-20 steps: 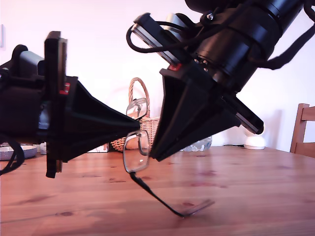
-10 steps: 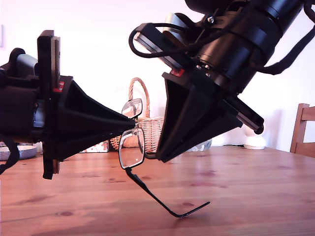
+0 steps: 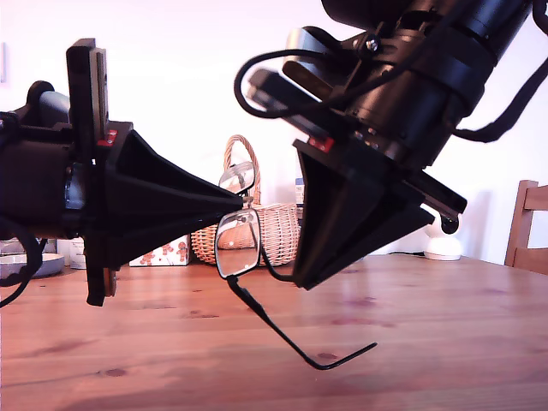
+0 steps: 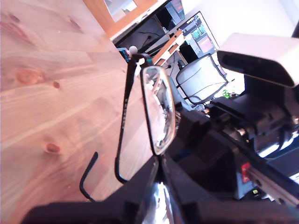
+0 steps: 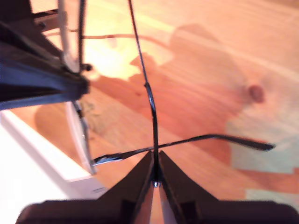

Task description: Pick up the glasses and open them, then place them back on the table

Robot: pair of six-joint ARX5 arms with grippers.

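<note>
While both grippers hold the glasses (image 3: pixel 238 244) in the air above the table (image 3: pixel 428 342), the frame stands on end in the exterior view, one lens over the other. My first gripper (image 3: pixel 242 203), reaching in from the exterior view's left, has its jaws closed on the frame, seemingly at the bridge between the two lenses; in the first wrist view the jaws (image 4: pixel 159 163) meet just under the rim of one lens of the glasses (image 4: pixel 159 109), with the table (image 4: pixel 42 93) behind. My second gripper (image 3: pixel 297 278), coming down from the exterior view's upper right, is pinched tight on a thin temple arm; in the second wrist view its tips (image 5: pixel 155 175) clamp that black wire of the glasses (image 5: pixel 152 100), and the other temple crosses just beyond the tips over the table (image 5: pixel 210 70). That free temple is swung out from the frame and slopes down toward the exterior view's right, its hooked end low over the wood; whether the tip touches the surface I cannot tell. Behind the glasses a wicker basket (image 3: pixel 274 231) stands on the far side of the table, and a wooden chair (image 3: pixel 527 223) shows at the exterior view's right edge.
</note>
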